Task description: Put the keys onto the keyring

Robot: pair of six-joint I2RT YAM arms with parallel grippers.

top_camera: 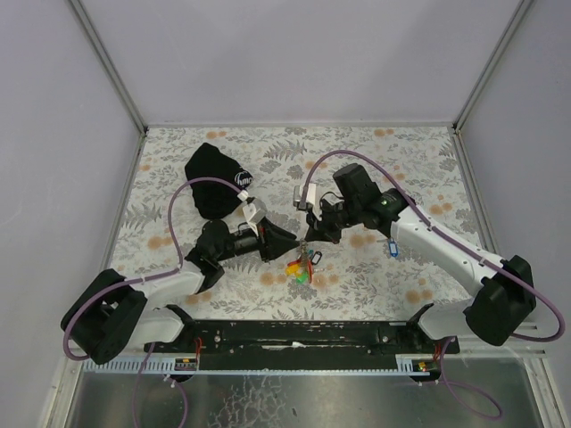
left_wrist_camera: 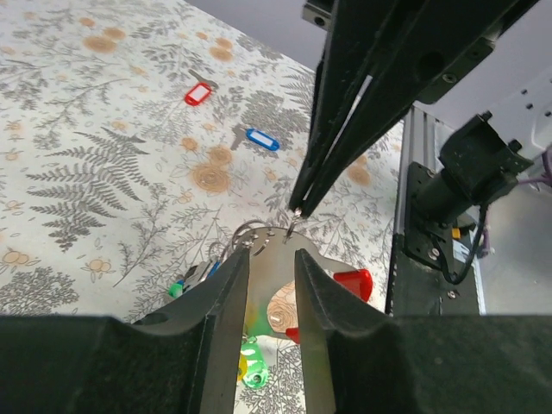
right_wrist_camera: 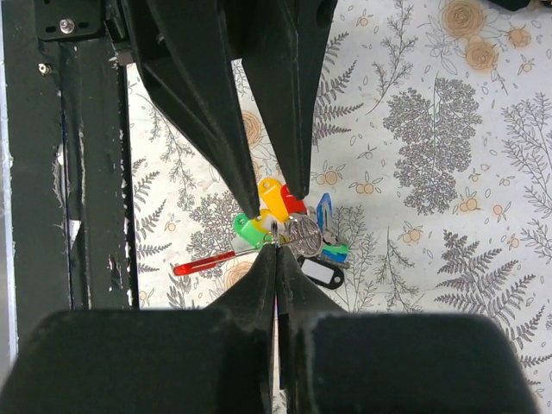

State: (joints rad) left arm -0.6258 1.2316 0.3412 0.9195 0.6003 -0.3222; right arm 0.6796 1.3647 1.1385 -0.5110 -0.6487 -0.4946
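Note:
The keys hang as one bunch of yellow, green, red, blue and black tags on the keyring, low over the patterned table between the two arms. My right gripper is shut on the keyring's wire at its fingertips, and in the left wrist view its closed fingers come down onto the ring. My left gripper faces it with its jaws apart on either side of the ring's metal disc, gripping nothing. A loose red tag and a loose blue tag lie on the table.
A black cloth pouch with a white logo lies at the back left of the table. The loose blue tag lies beside the right forearm. A black rail runs along the near edge, and grey walls close in three sides.

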